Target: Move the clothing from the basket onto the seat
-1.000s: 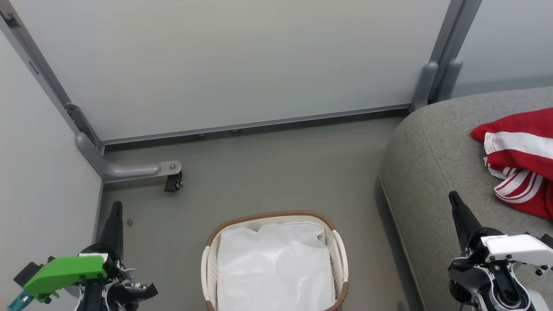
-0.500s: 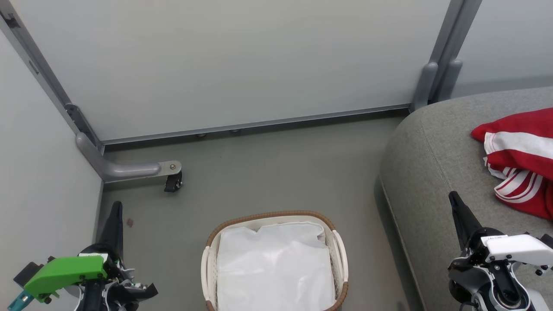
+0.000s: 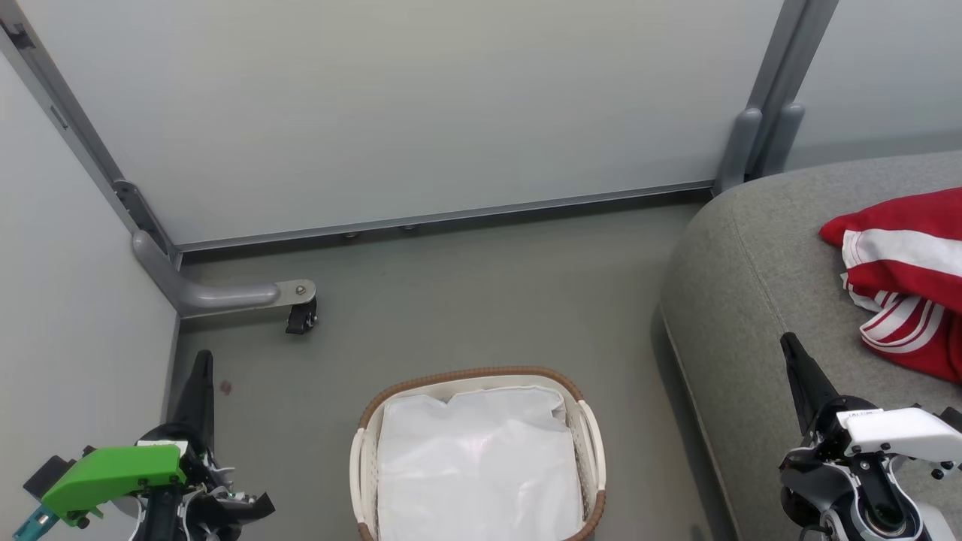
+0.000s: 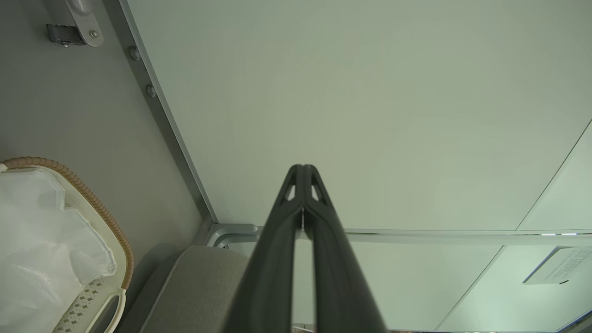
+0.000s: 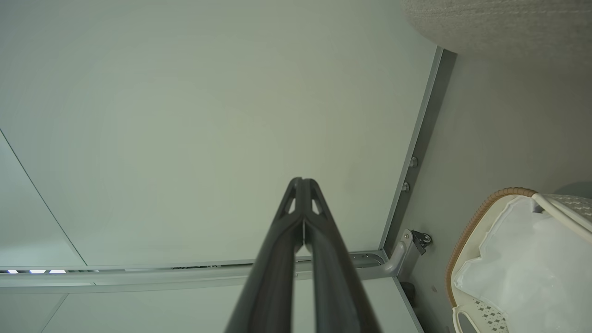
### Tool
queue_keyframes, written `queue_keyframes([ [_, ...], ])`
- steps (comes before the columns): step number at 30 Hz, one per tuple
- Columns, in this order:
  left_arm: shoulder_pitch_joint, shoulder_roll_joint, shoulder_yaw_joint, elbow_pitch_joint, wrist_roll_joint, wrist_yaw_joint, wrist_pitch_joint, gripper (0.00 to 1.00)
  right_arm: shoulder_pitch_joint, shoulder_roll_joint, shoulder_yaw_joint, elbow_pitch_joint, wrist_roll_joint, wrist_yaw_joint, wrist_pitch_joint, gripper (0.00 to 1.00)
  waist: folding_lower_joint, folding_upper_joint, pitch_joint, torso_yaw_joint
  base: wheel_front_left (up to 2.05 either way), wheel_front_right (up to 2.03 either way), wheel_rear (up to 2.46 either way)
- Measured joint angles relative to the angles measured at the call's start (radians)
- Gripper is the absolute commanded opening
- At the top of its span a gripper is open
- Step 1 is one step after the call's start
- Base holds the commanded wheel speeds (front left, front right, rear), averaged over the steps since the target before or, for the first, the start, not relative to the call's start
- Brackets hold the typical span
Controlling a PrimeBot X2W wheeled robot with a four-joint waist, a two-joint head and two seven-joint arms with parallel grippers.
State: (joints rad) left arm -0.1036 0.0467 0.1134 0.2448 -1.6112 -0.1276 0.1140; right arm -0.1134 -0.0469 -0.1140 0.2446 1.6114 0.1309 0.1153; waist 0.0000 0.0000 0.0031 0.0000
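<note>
Resting low at either side, left gripper [image 3: 201, 361] and right gripper [image 3: 789, 344] both have their fingers pressed together, gripping nothing. Between them on the floor [image 3: 466, 300] sits the basket [image 3: 466, 373], containing its white liner [image 3: 481, 458]. Farther right, the clothing [image 3: 902, 278], red with white stripes, lies bunched on the seat [image 3: 744, 300]. Pale wall panel [image 3: 421, 113] behind.

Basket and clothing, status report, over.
Left gripper shut, right gripper shut, both empty. Red clothing on the grey seat. Basket shows just its white liner. Nothing in the way.
</note>
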Motion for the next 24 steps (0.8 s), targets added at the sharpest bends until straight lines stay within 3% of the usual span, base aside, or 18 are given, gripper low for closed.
queue_keyframes([
  [24,0.0,0.0,0.0,0.0,0.0,0.0,0.0,0.0,0.0,0.0,0.0,0.0,0.0,0.0,0.0,0.0,0.0,0.0,0.0,0.0,0.0,0.0,0.0],
])
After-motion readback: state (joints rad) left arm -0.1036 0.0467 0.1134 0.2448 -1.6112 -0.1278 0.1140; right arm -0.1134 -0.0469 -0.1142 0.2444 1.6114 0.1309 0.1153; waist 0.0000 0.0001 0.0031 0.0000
